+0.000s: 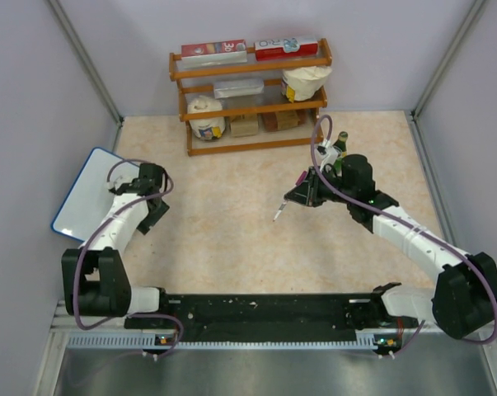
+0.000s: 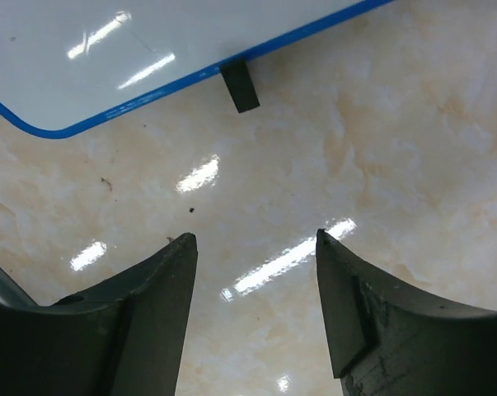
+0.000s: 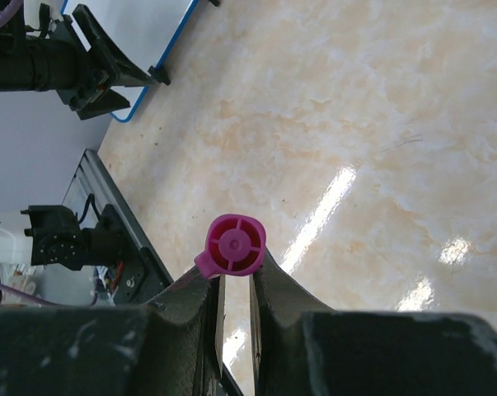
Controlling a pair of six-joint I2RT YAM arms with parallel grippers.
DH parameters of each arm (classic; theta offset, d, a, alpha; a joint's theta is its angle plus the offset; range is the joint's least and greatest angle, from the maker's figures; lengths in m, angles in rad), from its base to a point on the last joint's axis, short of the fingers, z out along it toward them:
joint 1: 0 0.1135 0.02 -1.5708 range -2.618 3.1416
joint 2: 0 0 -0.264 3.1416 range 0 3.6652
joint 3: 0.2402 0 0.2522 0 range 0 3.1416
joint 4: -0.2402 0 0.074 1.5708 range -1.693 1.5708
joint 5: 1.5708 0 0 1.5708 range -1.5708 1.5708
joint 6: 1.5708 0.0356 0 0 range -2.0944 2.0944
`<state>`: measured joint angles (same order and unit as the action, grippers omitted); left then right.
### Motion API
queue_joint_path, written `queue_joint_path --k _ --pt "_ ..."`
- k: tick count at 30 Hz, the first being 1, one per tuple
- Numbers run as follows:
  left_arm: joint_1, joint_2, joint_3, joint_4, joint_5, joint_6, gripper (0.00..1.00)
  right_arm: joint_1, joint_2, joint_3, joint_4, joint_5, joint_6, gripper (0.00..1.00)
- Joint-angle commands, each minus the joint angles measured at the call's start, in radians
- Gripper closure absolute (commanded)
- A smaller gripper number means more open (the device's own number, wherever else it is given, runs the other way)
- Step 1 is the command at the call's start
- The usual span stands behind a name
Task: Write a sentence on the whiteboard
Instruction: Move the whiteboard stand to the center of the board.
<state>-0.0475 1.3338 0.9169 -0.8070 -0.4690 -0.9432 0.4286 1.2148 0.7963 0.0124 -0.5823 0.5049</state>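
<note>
The whiteboard (image 1: 85,196), white with a thin blue frame, lies at the table's left edge. Its blue edge and one black foot also show in the left wrist view (image 2: 108,58), and the board shows in the right wrist view (image 3: 145,25). My left gripper (image 1: 155,216) (image 2: 256,243) hovers over bare table just right of the board, open with nothing between its fingers. My right gripper (image 1: 302,194) (image 3: 236,276) is shut on a marker (image 1: 279,212) with a magenta end (image 3: 236,245). It holds the marker above the middle of the table, tip pointing down-left.
A wooden shelf (image 1: 252,103) with boxes and containers stands at the back centre. A green bottle (image 1: 340,147) stands just behind my right wrist. Grey walls close in both sides, and the left arm's base rail (image 3: 120,231) runs along the near edge.
</note>
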Motion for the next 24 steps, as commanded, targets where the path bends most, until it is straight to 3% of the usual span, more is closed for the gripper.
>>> queue_joint_path --k 1,24 --pt "0.07 0.028 0.033 -0.024 -0.051 -0.045 0.38 -0.022 0.009 0.009 0.044 -0.039 -0.029 1.0" --pt "0.173 0.28 0.091 0.127 -0.108 0.04 0.49 -0.027 0.023 -0.022 0.08 -0.05 -0.032 1.0"
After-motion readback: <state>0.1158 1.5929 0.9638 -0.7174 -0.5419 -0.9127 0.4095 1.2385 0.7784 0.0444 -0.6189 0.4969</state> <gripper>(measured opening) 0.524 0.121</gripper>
